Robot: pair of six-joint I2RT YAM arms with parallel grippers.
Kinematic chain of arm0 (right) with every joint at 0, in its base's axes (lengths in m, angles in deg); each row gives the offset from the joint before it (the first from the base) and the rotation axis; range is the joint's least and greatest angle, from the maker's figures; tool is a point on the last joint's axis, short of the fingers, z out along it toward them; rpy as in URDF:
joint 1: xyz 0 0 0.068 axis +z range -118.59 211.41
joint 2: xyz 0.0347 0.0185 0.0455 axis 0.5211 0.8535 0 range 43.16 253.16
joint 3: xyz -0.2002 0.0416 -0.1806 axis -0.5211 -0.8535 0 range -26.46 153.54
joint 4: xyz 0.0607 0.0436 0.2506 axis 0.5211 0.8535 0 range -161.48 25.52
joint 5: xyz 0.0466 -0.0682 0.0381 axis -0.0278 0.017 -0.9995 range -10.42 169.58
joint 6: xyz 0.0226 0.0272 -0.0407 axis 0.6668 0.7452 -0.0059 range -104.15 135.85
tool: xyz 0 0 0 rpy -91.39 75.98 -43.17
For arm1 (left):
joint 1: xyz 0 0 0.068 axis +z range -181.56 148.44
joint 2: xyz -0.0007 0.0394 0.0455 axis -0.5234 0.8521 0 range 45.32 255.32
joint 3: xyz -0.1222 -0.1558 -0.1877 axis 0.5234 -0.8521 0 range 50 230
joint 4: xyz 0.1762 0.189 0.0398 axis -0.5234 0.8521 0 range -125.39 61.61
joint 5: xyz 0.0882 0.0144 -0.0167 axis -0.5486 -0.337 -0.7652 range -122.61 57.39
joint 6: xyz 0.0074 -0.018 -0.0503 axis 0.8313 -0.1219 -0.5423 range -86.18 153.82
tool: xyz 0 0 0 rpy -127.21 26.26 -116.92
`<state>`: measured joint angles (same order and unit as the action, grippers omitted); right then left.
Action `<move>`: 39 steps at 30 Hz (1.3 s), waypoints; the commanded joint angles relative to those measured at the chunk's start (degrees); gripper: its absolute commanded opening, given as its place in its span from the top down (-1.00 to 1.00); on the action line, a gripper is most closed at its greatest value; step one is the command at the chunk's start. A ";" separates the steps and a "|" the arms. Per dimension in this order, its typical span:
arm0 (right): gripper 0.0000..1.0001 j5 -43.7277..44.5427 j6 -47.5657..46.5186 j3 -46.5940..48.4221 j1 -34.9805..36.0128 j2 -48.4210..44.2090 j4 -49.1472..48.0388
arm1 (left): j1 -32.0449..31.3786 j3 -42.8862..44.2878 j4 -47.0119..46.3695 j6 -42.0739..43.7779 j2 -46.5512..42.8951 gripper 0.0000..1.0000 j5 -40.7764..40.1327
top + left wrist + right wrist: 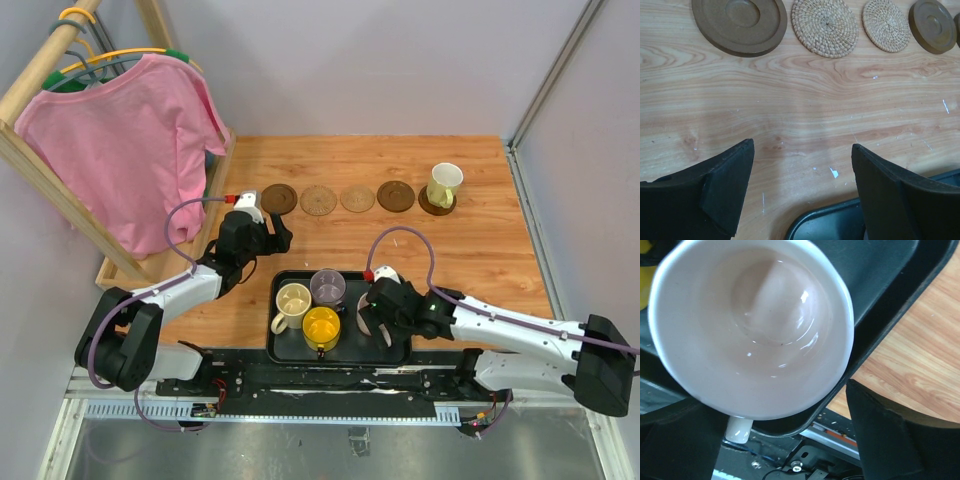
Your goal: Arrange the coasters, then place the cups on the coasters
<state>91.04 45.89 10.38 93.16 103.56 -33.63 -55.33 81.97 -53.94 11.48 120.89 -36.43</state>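
Plainly, the pale pink cup (750, 325) sits inside the right tool (771, 412), jaws apart.

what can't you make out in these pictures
- Pink cup: in the top view, mostly hidden under the right end effector.
- Rightmost coaster: mostly covered by the pale cup; cut off by the left wrist view's edge.
- Yellow cup: cut off at the right wrist view's edge.

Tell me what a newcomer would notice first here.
A pink shirt hangs on a wooden rack at the far left. Five coasters line the table's far side, a pale yellow-green cup on the rightmost. Nearer, the right gripper stands open around a pale pink cup in the black tray, beside three other cups.
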 commanded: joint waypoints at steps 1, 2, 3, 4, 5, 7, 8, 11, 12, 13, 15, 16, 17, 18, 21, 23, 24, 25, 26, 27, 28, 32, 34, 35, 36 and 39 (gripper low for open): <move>-0.72 6.13 -0.34 1.56 0.60 2.75 0.38 | -0.49 -0.36 -2.81 -0.13 0.34 -0.65 0.79; -0.66 6.74 -0.68 1.93 0.52 3.38 0.16 | -0.49 -0.33 -2.89 -0.08 0.48 -0.65 0.93; -0.61 7.29 -0.94 2.27 0.38 4.00 -0.07 | -0.49 -0.23 -2.90 -0.07 0.54 -0.65 0.92; -0.56 7.68 -1.27 2.55 0.05 4.43 -0.25 | -0.49 -0.19 -2.98 -0.10 0.59 -0.65 0.99; -0.52 7.75 -1.56 2.80 -0.38 4.80 -0.69 | -0.49 -0.18 -3.05 -0.05 0.63 -0.65 1.01; -0.41 7.20 -2.07 2.52 -1.54 5.04 -1.82 | -0.49 -0.15 -3.21 -0.04 0.71 -0.65 1.00; -0.38 6.96 -2.28 2.36 -2.01 5.00 -2.52 | -0.50 -0.07 -3.17 0.02 0.78 -0.65 1.00; -0.23 5.36 -2.57 1.78 -2.69 4.54 -4.59 | -0.49 0.13 -3.25 0.09 0.92 -0.65 1.10; -0.20 4.86 -2.61 1.65 -2.76 4.45 -5.28 | -0.49 0.12 -3.30 0.11 1.02 -0.65 1.09; -0.17 4.47 -2.60 1.51 -2.78 4.36 -5.77 | -0.50 0.14 -3.30 0.11 1.06 -0.65 1.09; -0.14 3.92 -2.39 1.08 -2.78 4.29 -6.58 | -0.49 0.25 -3.27 0.03 1.22 -0.65 1.24; -0.13 3.70 -2.19 0.79 -2.78 4.31 -6.97 | -0.49 0.21 -3.26 -0.01 1.24 -0.65 1.26; -0.11 3.52 -1.94 0.53 -2.78 4.17 -7.32 | -0.50 0.20 -3.30 0.02 1.32 -0.65 1.31; -0.09 3.36 -1.67 0.22 -2.78 4.07 -7.81 | -0.49 0.20 -3.28 -0.05 1.38 -0.65 1.27; -0.02 3.38 -0.59 -0.54 -2.78 3.72 -8.69 | -0.49 0.27 -3.19 0.01 1.42 -0.65 1.40; 0.04 3.55 -0.22 -0.78 -2.78 3.60 -8.85 | -0.49 0.36 -3.17 0.00 1.42 -0.65 1.31; 0.06 3.63 -0.17 -0.82 -2.78 3.59 -8.85 | -0.49 0.29 -3.16 0.08 1.42 -0.65 1.30; 0.09 3.65 -0.06 -0.83 -2.77 3.58 -8.84 | -0.49 0.35 -3.16 0.06 1.42 -0.65 1.27; 0.10 3.73 -0.05 -0.90 -2.78 3.65 -8.80 | -0.49 0.30 -3.09 0.03 1.49 -0.65 1.27; 0.12 3.74 -0.04 -0.91 -2.78 3.81 -8.79 | -0.53 0.29 -3.08 0.18 1.51 -0.65 1.22; 0.13 3.78 -0.02 -0.91 -2.78 4.05 -8.69 | -0.49 0.29 -3.08 0.13 1.51 -0.65 1.20; 0.29 3.73 -0.07 -0.71 -2.78 4.95 -8.34 | -0.49 0.13 -3.08 0.15 1.44 -0.65 1.09; 0.48 3.78 -0.07 -0.63 -2.78 5.19 -8.38 | -0.49 0.11 -2.99 0.14 1.42 -0.65 1.01; 0.67 3.88 -0.03 -0.49 -2.78 5.31 -8.23 | -0.49 0.09 -3.06 0.15 1.42 -0.65 0.93; 0.79 4.02 0.02 -0.49 -2.78 5.47 -8.11 | -0.49 0.03 -3.00 0.14 1.42 -0.65 0.84; 0.98 4.56 0.11 -0.14 -2.78 5.67 -7.35 | -0.49 0.09 -2.99 0.26 1.58 -0.65 0.75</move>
<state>94.41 45.45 10.23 91.09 108.54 -42.05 -55.33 81.97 -55.12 11.48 122.10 -35.51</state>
